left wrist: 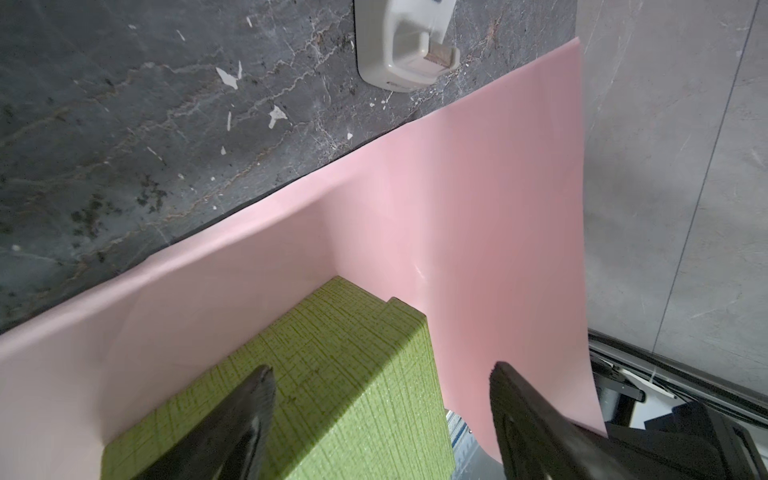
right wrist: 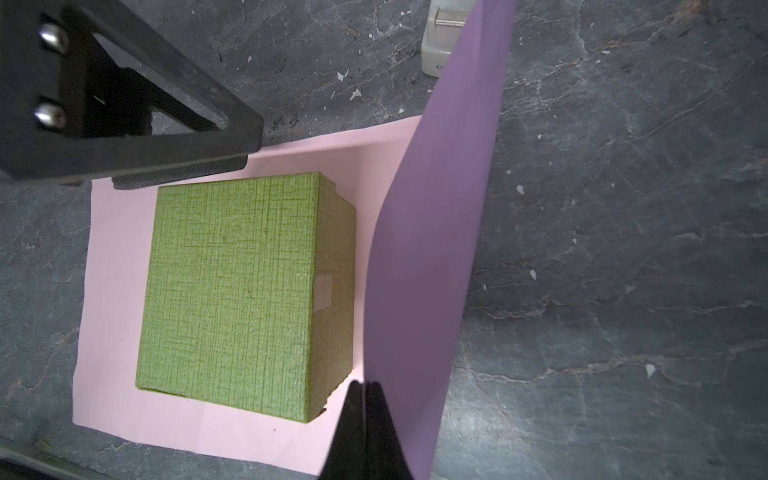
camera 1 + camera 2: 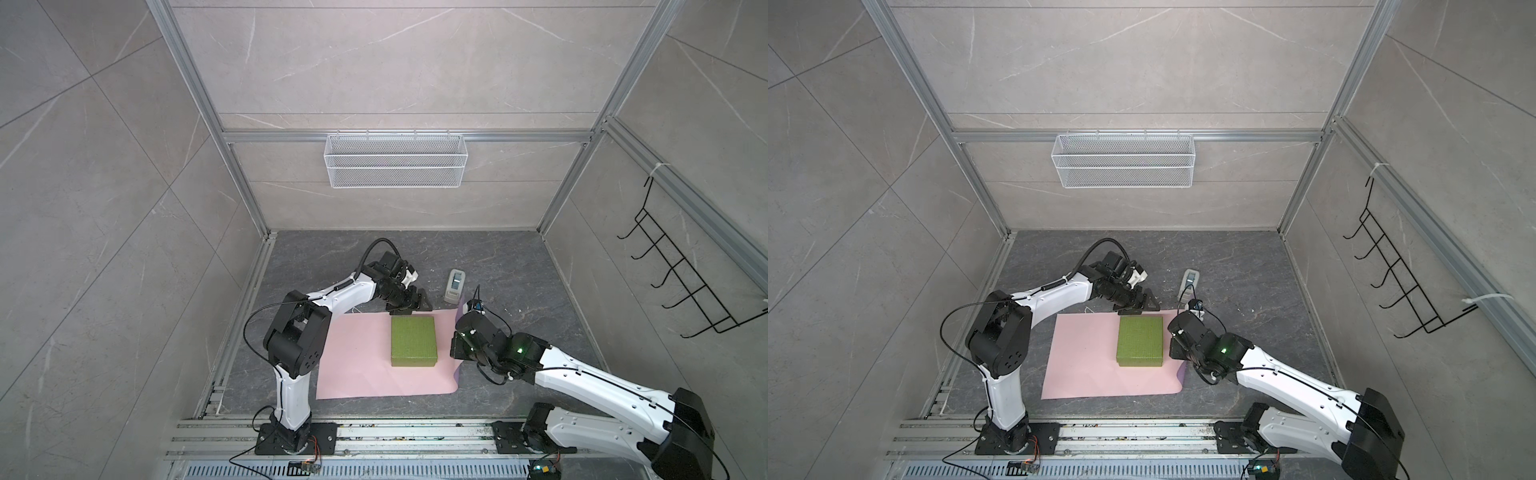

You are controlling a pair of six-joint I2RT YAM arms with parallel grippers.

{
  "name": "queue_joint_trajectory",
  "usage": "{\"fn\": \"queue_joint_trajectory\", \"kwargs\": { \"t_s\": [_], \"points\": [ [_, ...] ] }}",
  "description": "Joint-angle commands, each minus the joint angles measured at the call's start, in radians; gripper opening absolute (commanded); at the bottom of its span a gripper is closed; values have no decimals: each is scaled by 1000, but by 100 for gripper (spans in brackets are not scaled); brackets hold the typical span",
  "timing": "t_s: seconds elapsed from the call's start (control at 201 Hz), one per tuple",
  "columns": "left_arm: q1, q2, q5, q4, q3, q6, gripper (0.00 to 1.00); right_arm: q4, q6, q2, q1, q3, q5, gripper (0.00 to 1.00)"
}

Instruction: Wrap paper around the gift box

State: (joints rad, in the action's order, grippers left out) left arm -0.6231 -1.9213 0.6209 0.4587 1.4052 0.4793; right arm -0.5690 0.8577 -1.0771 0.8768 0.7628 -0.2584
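Observation:
The olive-green gift box (image 3: 413, 340) (image 3: 1140, 340) sits flat on the right half of the paper (image 3: 357, 361) (image 3: 1084, 361), pink face up. My right gripper (image 2: 365, 384) is shut on the paper's right edge beside the box (image 2: 232, 291). That edge stands lifted and shows its lilac face (image 2: 436, 208). In both top views the right wrist (image 3: 473, 340) hides those fingers. My left gripper (image 3: 419, 303) (image 3: 1144, 305) (image 1: 380, 370) hangs open at the box's far edge. Its jaws are spread over the far right corner (image 1: 332, 374). I cannot tell if they touch it.
A grey-white tape dispenser (image 3: 454, 286) (image 1: 407, 45) stands on the dark stone floor just beyond the paper's far right corner. A white wire basket (image 3: 395, 160) hangs on the back wall, a black hook rack (image 3: 681, 286) on the right wall. Aluminium rails (image 3: 374, 432) run along the front.

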Motion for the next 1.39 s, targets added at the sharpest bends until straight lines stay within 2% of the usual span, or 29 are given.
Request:
{"fn": "queue_joint_trajectory", "kwargs": {
  "t_s": [0.0,0.597,0.911,1.061,1.389],
  "points": [
    [-1,1,60,-26,0,19,82,-29,12,14,2,-12,-27,0],
    [-1,3,97,-11,-8,33,80,-33,15,11,2,-13,-27,0],
    [2,4,63,19,0,24,80,-38,12,9,2,-10,-32,0],
    [-6,5,96,17,-12,24,78,-38,14,2,3,-8,-31,0],
    [3,13,76,36,16,22,78,-34,8,-4,2,-5,-30,0]
  ]
}}
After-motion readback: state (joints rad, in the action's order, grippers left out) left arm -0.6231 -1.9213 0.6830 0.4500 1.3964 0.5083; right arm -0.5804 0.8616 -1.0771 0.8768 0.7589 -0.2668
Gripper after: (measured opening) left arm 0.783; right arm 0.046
